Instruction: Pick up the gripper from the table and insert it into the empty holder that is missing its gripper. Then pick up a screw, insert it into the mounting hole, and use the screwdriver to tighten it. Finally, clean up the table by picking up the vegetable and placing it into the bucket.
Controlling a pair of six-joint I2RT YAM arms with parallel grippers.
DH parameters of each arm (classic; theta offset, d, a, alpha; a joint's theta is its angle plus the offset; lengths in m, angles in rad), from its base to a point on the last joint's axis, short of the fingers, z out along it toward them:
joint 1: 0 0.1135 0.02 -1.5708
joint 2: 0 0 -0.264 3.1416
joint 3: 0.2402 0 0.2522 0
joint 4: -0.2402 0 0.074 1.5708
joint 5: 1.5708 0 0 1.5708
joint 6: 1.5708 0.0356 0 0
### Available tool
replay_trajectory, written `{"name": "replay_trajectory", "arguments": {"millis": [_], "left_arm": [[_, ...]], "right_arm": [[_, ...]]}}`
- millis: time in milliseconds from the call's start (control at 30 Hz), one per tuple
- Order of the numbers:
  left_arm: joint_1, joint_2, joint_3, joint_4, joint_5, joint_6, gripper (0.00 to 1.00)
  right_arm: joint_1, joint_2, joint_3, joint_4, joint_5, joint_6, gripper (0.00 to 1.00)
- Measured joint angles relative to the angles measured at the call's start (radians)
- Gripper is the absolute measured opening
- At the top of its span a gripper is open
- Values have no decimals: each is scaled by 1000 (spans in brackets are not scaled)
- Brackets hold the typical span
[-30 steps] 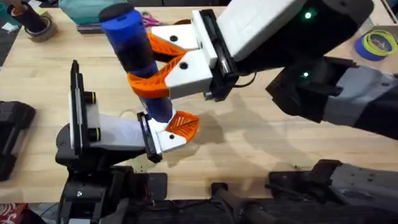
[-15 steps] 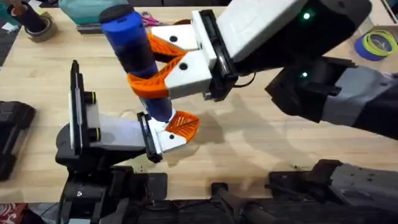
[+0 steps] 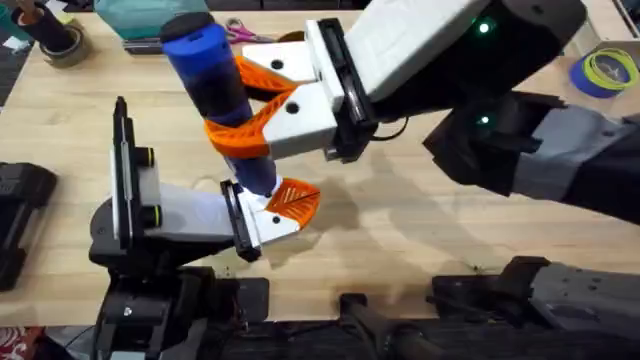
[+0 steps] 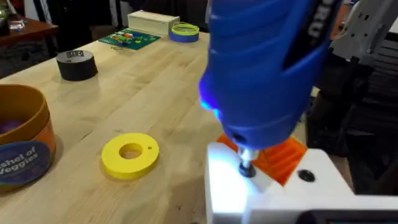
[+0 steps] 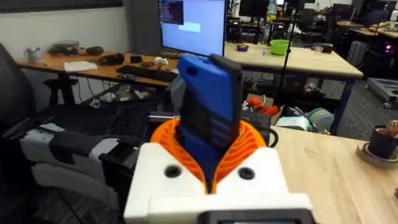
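My right gripper [image 3: 255, 105] reaches across from the right and is shut on the blue screwdriver [image 3: 215, 90], which stands upright between its orange ribbed pads [image 5: 245, 146]. The screwdriver's metal tip [image 4: 246, 168] presses down into the white holder [image 4: 233, 186] on my left gripper [image 3: 275, 208], under a lit blue glow. The orange gripper [image 3: 296, 198] sits in that holder, right beside the tip. The yellow-orange bucket [image 4: 18, 146] stands on the table near the left gripper. The vegetable is out of view.
A flat yellow ring disc [image 4: 129, 154] lies on the wood between bucket and holder. A black tape roll [image 4: 76, 64] and a blue tape roll [image 3: 605, 70] sit farther off. The right arm's bulk [image 3: 520, 130] overhangs the table's right half.
The right arm's body has drifted very slightly left. The screwdriver stays upright on the holder and the left arm holds still.
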Motion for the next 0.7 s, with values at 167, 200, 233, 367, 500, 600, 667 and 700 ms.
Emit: {"name": "replay_trajectory", "arguments": {"millis": [167,200,233,367,500,600,667,700], "left_arm": [[0,0,0,0,0,0,10],[0,0,0,0,0,0,10],[0,0,0,0,0,0,10],[0,0,0,0,0,0,10],[0,0,0,0,0,0,10],[0,0,0,0,0,0,10],[0,0,0,0,0,0,10],[0,0,0,0,0,0,10]], "right_arm": [[0,0,0,0,0,1,22],[0,0,0,0,0,1,22],[0,0,0,0,0,1,22],[0,0,0,-1,0,2,22],[0,0,0,-7,0,2,22],[0,0,0,-8,0,5,22],[0,0,0,-8,0,6,22],[0,0,0,-8,0,6,22]]}}
